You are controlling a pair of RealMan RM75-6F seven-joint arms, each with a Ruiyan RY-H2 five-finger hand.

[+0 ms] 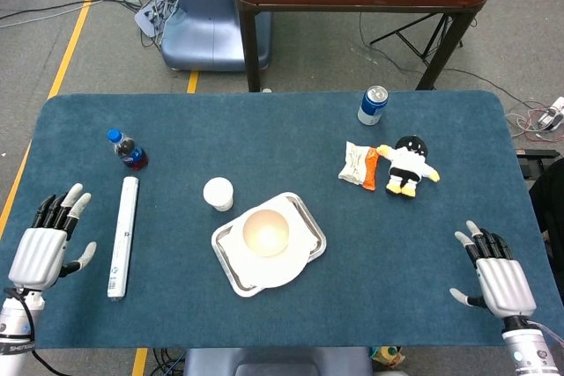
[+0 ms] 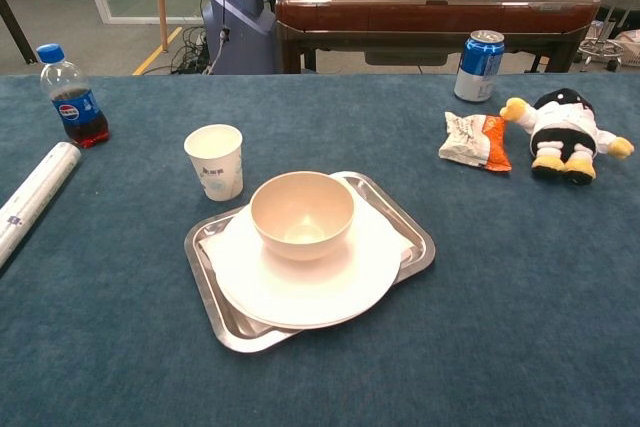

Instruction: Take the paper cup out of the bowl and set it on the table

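Observation:
A white paper cup (image 1: 218, 193) (image 2: 215, 161) stands upright on the blue table, just left of the tray and apart from it. The beige bowl (image 1: 265, 232) (image 2: 302, 213) sits on a white plate (image 2: 305, 282) inside a metal tray (image 1: 307, 217) (image 2: 412, 237); nothing lies in the bowl. My left hand (image 1: 44, 247) hovers at the table's near left corner, fingers spread, holding nothing. Over the near right corner my right hand (image 1: 497, 276) is likewise spread and empty. Neither hand shows in the chest view.
A rolled white tube (image 1: 122, 235) (image 2: 33, 199) lies left of the cup, with a small cola bottle (image 1: 129, 151) (image 2: 70, 96) behind it. At the far right stand a blue can (image 1: 373, 105) (image 2: 479, 65), a snack packet (image 1: 361, 165) (image 2: 474, 141) and a plush penguin (image 1: 407, 165) (image 2: 564, 132).

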